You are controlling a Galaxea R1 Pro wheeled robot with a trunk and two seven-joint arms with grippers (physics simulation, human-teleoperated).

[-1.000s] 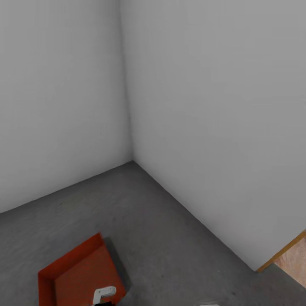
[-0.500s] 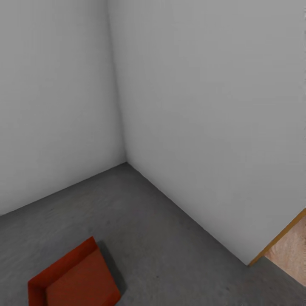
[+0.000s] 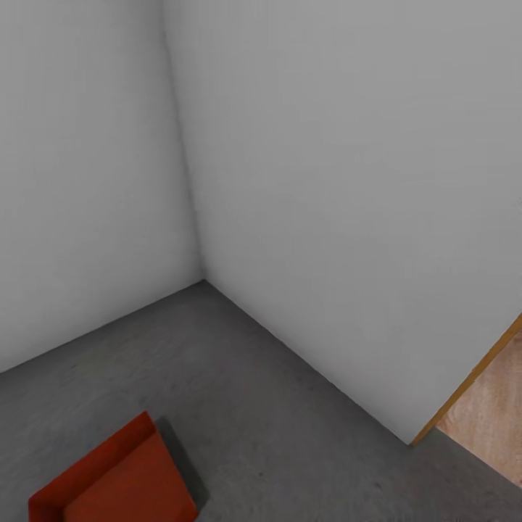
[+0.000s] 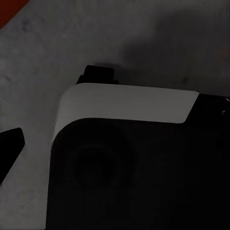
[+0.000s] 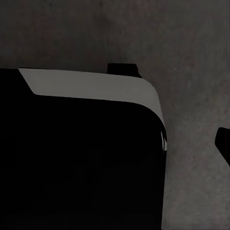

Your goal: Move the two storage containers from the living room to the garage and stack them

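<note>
One orange-red storage container sits on the dark grey concrete floor near the corner of two white walls, cut off by the lower edge of my head view; the part of its inside I can see holds nothing. A strip of light wood-plank flooring shows past the wall's end on my right. From my left wrist, a sliver of orange-red lies apart from my dark base. I cannot tell whether either of my grippers is released or clenched.
</note>
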